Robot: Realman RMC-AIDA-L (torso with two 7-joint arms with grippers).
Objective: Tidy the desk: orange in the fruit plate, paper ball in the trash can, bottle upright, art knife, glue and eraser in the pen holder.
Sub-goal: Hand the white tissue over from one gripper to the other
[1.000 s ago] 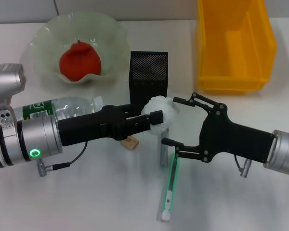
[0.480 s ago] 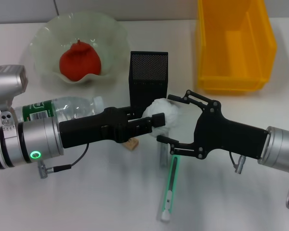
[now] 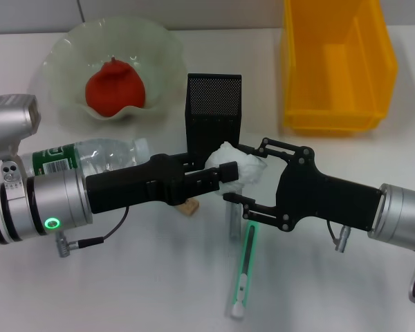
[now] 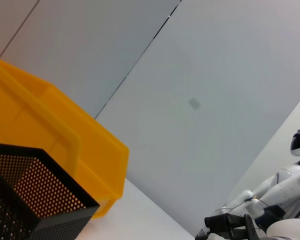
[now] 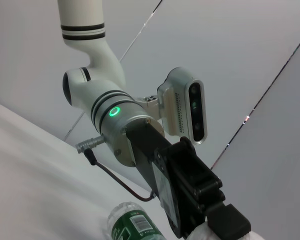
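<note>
You had the left gripper [image 3: 225, 173] pinching the crumpled white paper ball [image 3: 241, 164] while the right gripper's [image 3: 238, 173] thin black fingers stood spread around it.

a white humanoid robot [image 4: 285, 187] — against grey wall panels [image 4: 200, 75].

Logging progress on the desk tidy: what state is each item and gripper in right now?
Orange: in the fruit plate.
Paper ball: held off the desk.
Left gripper: shut on the paper ball.
Right gripper: open around the paper ball.
Bottle: lying down.
Pen holder: upright.
Trash can: upright, no paper ball inside.
Art knife: lying on desk.
</note>
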